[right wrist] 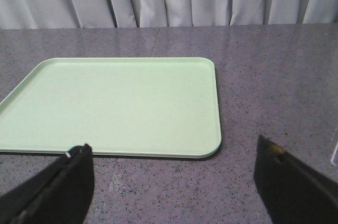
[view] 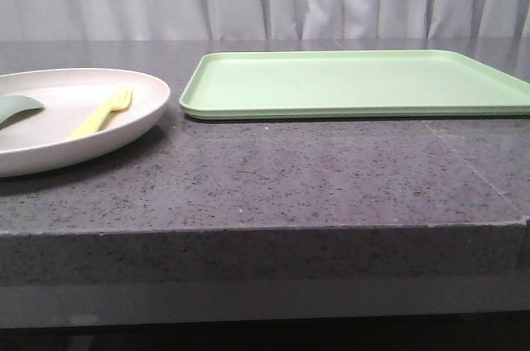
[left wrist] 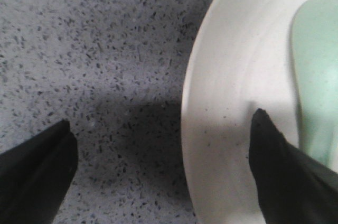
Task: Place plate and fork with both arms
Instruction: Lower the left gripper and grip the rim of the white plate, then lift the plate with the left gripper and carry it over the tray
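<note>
The cream-white plate (view: 50,148) sits at the left of the grey stone table. The pale-yellow fork (view: 103,111) lies inside it, next to a sage-green spoon-like piece (view: 16,108). Neither arm shows in the front view. In the left wrist view my left gripper (left wrist: 161,131) is open and straddles the plate's rim (left wrist: 203,108): one finger over the bare table, the other over the plate beside the green piece (left wrist: 317,65). The fork is out of that view. My right gripper (right wrist: 171,152) is open and empty over the table, short of the tray.
A flat light-green rectangular tray (view: 356,82) lies at the centre and right of the table, also in the right wrist view (right wrist: 111,105). The table's front edge (view: 265,231) runs across the front view. Grey curtains hang behind.
</note>
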